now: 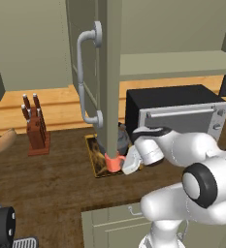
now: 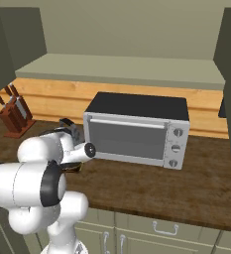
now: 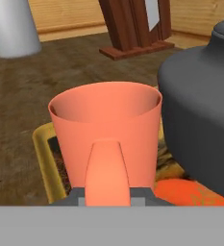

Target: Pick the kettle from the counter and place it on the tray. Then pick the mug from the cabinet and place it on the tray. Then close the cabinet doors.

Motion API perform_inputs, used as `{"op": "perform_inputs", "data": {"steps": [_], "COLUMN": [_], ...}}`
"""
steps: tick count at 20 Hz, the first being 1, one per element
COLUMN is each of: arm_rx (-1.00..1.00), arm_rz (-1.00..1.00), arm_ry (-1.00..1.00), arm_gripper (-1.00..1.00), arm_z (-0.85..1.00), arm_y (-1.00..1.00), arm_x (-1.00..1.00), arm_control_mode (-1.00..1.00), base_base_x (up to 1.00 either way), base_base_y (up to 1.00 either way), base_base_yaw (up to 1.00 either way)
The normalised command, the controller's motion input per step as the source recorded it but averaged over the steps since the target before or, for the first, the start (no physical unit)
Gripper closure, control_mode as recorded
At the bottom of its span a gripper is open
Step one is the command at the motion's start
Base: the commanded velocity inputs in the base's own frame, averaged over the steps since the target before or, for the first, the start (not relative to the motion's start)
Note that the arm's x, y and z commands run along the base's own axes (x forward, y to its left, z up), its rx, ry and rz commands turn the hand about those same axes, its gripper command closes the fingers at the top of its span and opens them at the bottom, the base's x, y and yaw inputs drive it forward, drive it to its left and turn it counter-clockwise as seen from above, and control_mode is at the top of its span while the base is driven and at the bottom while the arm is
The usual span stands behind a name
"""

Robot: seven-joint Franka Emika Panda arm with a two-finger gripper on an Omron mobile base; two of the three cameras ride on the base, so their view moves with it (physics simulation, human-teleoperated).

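gripper seemingly pinching mug handle

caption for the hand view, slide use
Gripper holding salmon-orange cylindrical mug by its handle over yellow-rimmed tray, beside dark grey kettle.

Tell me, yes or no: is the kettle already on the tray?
Yes. The kettle sits on the tray, right beside the mug.

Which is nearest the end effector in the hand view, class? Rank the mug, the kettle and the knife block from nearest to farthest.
1. The mug: right at the end effector, handle between the fingertips, over the tray.
2. The kettle: just beside the mug, on the view's right.
3. The knife block: farthest, back on the counter.
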Motion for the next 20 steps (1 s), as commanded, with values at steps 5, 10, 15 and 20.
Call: {"op": "perform_inputs", "data": {"steps": [5, 10, 15, 20], "arm_rx": [0.01, 0.00, 0.00, 0.00], "arm_rz": [-0.06, -0.06, -0.03, 0.00], "arm_ry": [-0.02, -0.02, -0.01, -0.02], "arm_gripper": [1.00, 1.00, 1.00, 1.00], "arm_z": [-0.03, -0.14, -0.25, -0.26], "arm_y": [0.00, 0.08, 0.11, 0.04], "arm_x": [0.21, 0.21, 0.05, -0.17], "arm_control_mode": [-1.00, -1.00, -1.00, -1.00], "base_base_x": [0.00, 0.00, 0.00, 0.00], "base_base_y": [0.00, 0.00, 0.00, 0.00], "base_base_yaw": [0.00, 0.00, 0.00, 0.00]}}
